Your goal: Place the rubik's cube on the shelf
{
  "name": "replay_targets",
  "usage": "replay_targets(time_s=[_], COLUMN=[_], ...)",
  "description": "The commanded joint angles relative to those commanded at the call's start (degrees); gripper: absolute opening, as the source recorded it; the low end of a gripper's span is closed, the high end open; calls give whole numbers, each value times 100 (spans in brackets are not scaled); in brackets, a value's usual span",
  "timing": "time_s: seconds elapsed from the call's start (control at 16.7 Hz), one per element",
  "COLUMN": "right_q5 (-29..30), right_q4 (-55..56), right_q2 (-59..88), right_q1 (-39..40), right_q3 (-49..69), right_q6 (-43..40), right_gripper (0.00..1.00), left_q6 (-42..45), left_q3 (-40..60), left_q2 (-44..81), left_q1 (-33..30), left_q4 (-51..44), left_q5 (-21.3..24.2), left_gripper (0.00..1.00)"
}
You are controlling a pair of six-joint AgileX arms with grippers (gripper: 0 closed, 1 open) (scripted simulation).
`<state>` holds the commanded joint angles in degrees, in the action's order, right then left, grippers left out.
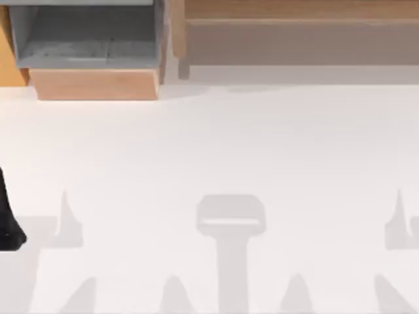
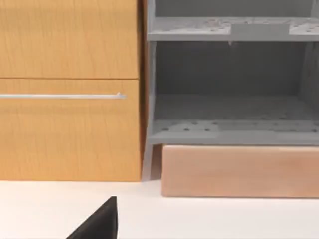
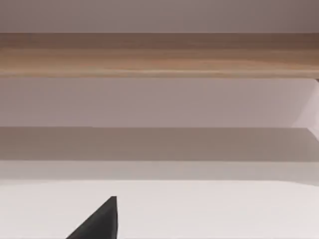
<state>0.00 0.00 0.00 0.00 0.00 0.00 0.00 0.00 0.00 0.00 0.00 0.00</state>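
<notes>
The rubik's cube is out of view. The shelf [image 1: 294, 13] is a long light-brown ledge with a grey-brown shadow under it and a wooden side post, running along the back right of the table. In the right wrist view the shelf [image 3: 159, 55] faces me as a wooden band above the table. A dark part of my right gripper [image 3: 102, 221] shows there, low over the white table and well short of the shelf. My left arm [image 1: 10, 226] sits at the table's left edge. A dark part of the left gripper [image 2: 102, 221] points toward the back left.
A smaller grey unit with open levels on a wooden base [image 1: 91, 39] stands at the back left, and the left wrist view shows this unit [image 2: 229, 99] beside a wooden cabinet with a metal handle [image 2: 70, 94]. The white table [image 1: 209, 150] carries arm shadows near its front.
</notes>
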Motion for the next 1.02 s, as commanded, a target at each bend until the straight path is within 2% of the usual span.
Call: replay_targets(time_s=[0.24,0.42,0.66,1.02], right_q5=[0,0,0,0], right_q4=[0,0,0,0], right_q2=[0,0,0,0], right_q1=[0,0,0,0], right_q3=[0,0,0,0], right_q6=[0,0,0,0], right_gripper=[100,100,100,100], left_q6=[101,495,1400,3291], left_q3=[101,497,1334,2902], left_q2=[154,841,2494,5596], left_q1=[0,27,166,506], left_q4=[95,473,1292,2886], left_q5=[47,223,572,1279], left_gripper=[100,100,100,100])
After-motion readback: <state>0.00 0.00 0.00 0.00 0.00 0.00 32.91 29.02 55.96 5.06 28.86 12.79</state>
